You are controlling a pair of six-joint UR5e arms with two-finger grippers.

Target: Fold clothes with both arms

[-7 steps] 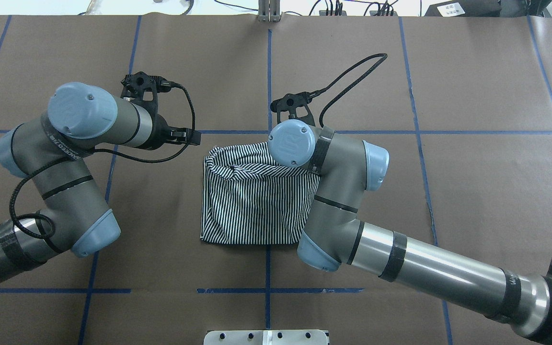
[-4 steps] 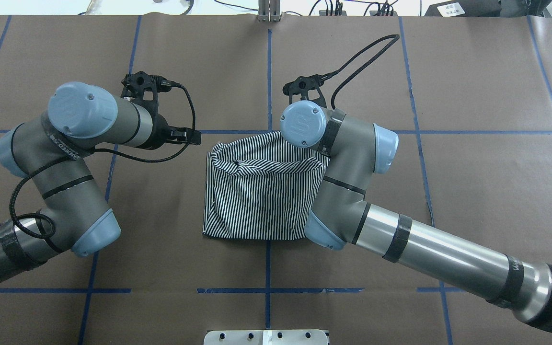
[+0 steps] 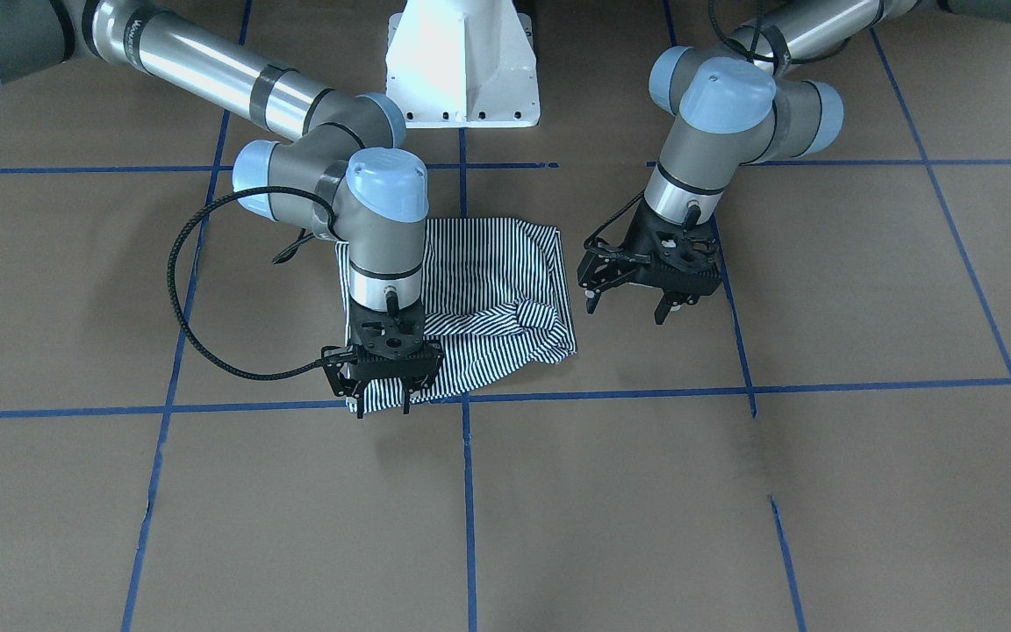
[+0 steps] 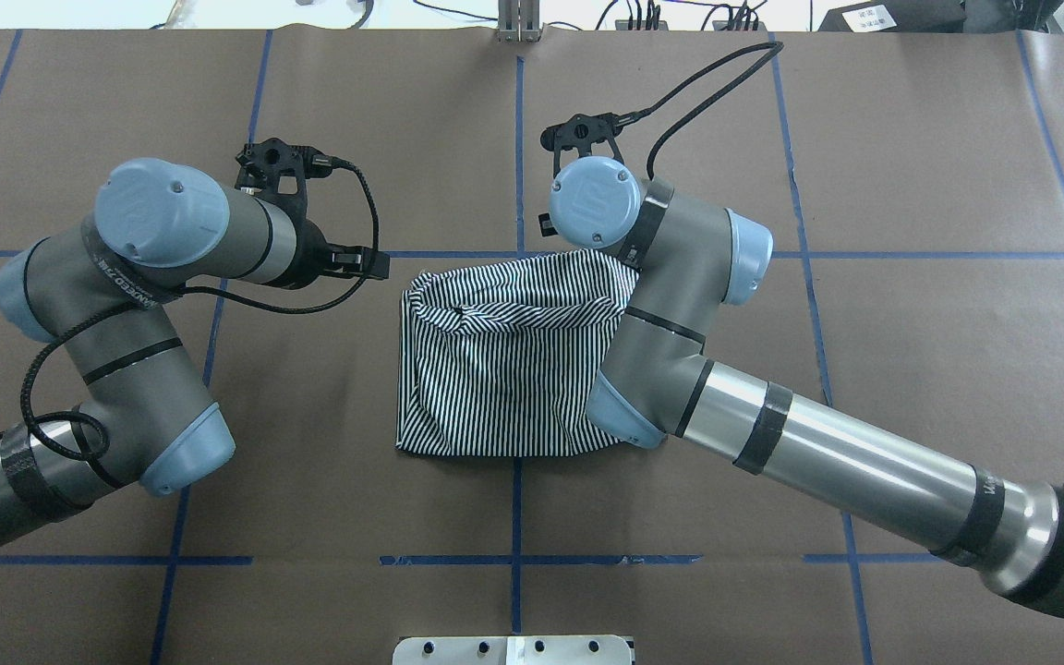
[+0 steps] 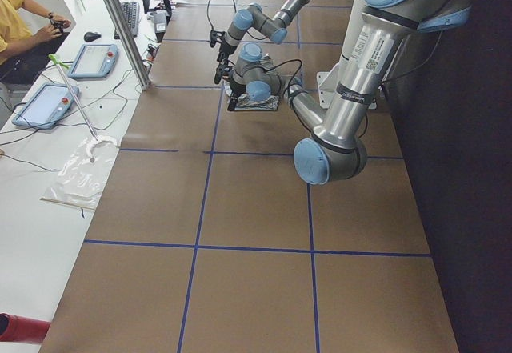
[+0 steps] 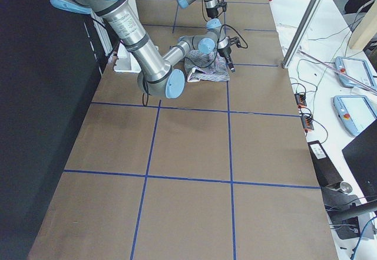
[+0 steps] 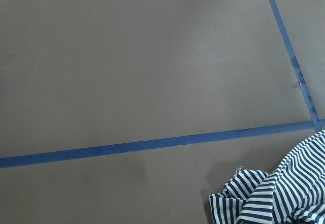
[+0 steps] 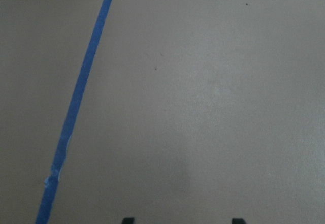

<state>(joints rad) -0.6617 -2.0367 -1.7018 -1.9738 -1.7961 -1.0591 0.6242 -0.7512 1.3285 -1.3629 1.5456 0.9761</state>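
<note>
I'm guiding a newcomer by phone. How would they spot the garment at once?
Look at the brown table gridded with blue tape. Near its centre, between the left arm and right arm, lies the shirt. It alone is fabric: thin dark-and-white stripes, folded into a rough rectangle.

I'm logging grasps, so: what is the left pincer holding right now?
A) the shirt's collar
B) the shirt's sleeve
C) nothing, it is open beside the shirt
C: the left pincer hangs open over the table, clear of the striped shirt, with nothing between its fingers.
</note>
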